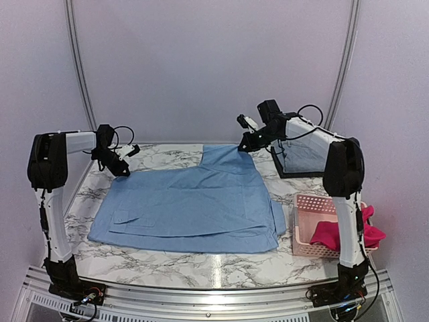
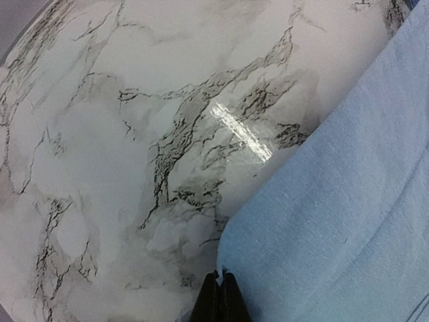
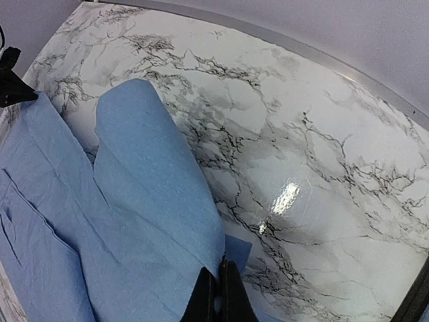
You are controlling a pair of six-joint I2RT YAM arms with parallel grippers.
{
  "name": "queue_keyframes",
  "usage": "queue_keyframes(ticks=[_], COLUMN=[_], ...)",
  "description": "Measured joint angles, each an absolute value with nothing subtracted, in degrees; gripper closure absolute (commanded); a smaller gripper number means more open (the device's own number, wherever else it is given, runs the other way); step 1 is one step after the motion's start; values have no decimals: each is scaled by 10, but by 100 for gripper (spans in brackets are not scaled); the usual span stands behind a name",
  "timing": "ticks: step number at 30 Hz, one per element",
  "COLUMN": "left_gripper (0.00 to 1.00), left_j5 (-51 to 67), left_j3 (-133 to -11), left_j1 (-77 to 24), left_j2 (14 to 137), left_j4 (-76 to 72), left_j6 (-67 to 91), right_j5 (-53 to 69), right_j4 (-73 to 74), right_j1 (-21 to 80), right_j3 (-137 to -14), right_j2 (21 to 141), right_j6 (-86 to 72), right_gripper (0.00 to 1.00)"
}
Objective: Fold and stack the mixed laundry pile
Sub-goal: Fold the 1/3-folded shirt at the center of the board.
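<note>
The light blue shirt [image 1: 191, 204] lies spread flat across the marble table. My left gripper [image 1: 125, 170] is at its far left corner, shut on the shirt's edge [image 2: 222, 272]; in the left wrist view the cloth [image 2: 335, 221] fills the right side. My right gripper [image 1: 243, 147] is at the far right corner, shut on the shirt's edge [image 3: 220, 268], which is lifted a little there. The shirt [image 3: 134, 201] fills the left of the right wrist view. The magenta-red garment [image 1: 338, 233] sits bunched in the pink basket [image 1: 307, 204] at the right.
A flat dark tray [image 1: 303, 159] lies at the back right beyond the basket, under the right arm. Bare marble [image 1: 174, 258] runs along the near edge in front of the shirt. Grey walls close in the back and sides.
</note>
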State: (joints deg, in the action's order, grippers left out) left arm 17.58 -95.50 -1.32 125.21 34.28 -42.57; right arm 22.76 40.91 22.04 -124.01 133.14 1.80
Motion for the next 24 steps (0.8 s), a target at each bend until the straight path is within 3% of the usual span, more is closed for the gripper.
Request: queue_keyframes(ticks=[11, 14, 19, 24], left_gripper=[100, 95, 82, 48], left_j5=[141, 136, 125, 93], left_j3=[-770, -712, -614, -543], left_j1=[-15, -15, -15, -15], left_j2=[1062, 1016, 933, 823], left_j4=[275, 250, 232, 209], left_j6=[-422, -418, -405, -369], right_j5=[216, 214, 213, 213], right_j4=[378, 369, 357, 349], right_j1=[259, 269, 283, 302], right_j3=[-1088, -1041, -959, -879], right_j2=[1221, 1192, 1134, 1080], right_j6=[18, 17, 17, 18], right_gripper=[100, 100, 100, 100])
